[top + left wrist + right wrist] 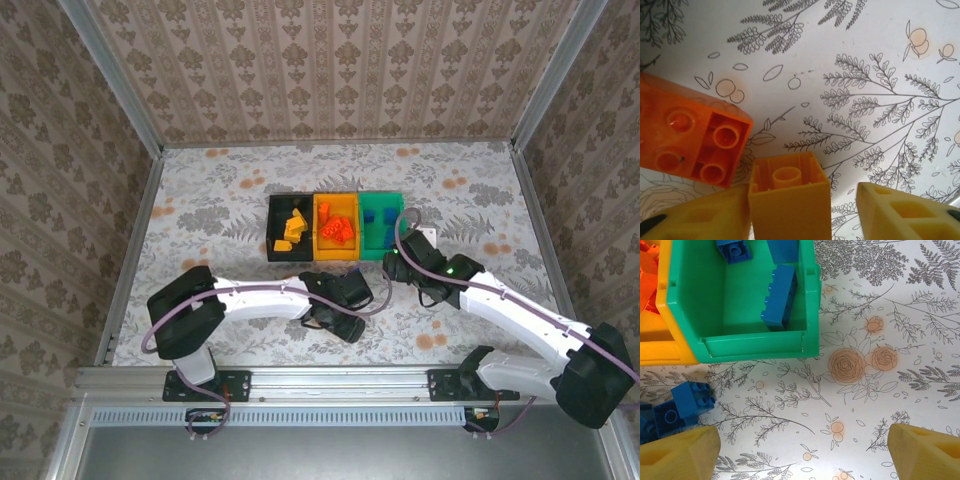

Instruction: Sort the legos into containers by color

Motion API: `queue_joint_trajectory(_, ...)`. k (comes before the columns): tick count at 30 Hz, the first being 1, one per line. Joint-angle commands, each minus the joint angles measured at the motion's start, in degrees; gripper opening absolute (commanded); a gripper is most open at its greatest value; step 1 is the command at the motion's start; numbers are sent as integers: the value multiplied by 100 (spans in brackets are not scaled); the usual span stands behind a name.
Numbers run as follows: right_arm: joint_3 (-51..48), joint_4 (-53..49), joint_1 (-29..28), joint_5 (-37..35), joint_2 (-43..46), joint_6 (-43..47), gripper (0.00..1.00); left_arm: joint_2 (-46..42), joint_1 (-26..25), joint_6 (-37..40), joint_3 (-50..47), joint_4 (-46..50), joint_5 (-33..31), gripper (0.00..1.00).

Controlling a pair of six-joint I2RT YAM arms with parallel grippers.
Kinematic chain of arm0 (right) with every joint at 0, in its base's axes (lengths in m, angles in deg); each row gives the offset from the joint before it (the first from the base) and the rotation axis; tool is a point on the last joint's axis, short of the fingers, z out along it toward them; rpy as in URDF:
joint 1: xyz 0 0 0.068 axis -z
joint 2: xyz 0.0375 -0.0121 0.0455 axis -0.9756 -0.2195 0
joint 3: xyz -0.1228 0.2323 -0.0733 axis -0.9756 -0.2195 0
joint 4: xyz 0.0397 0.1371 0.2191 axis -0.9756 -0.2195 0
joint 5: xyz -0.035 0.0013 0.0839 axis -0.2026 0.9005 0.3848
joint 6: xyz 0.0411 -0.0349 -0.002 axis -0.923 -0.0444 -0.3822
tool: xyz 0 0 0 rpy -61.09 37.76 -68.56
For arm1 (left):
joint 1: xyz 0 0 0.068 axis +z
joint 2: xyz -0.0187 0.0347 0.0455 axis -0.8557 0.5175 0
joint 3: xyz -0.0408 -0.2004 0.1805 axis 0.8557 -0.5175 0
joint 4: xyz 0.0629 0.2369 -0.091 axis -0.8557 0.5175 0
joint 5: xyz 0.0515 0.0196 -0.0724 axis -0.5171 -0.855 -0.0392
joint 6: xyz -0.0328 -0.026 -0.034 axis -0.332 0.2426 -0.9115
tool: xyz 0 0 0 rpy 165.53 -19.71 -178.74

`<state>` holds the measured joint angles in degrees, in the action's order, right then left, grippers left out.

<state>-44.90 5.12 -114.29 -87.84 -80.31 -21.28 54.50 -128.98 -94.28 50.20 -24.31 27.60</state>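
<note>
In the left wrist view a yellow-orange lego [788, 200] stands hollow side up between the fingers of my left gripper [802, 202]. It rests against the left finger [705, 217], and a gap separates it from the right finger [905, 212]. A red-orange lego [690, 137] lies just left of it. The containers sit mid-table: black [272, 232], orange [318, 232] and green [365, 225]. My right gripper [802, 450] hangs open over bare table just in front of the green bin [755, 347], which holds blue legos [780, 295]. More blue legos [687, 402] lie on the table to its left.
The orange bin's corner [660, 340] adjoins the green one. Both arms reach in from the near edge, the left [260, 298] and the right [500, 300]. Metal rails and patterned walls enclose the floral tabletop [480, 200].
</note>
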Motion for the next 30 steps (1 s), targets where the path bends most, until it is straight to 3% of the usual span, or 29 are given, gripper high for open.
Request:
queue_joint_trajectory(1,-99,-152,41,-142,169,-37,88,44,-58,212,188,408,-227,49)
queue_joint_trajectory(10,-116,-145,84,-141,223,-84,89,-144,-184,189,121,584,-594,36)
queue_joint_trajectory(16,-89,-88,102,-73,222,-122,89,-1055,11,7,-222,655,-1164,33)
queue_joint_trajectory(20,-99,8,102,-20,231,-147,89,-1966,731,139,-361,696,-1487,34)
queue_joint_trajectory(24,-58,58,111,-6,128,-147,89,-2597,1822,485,-352,354,-1604,35)
queue_joint_trajectory(30,-61,128,111,45,-19,-170,89,-2180,3193,816,93,-415,-1396,36)
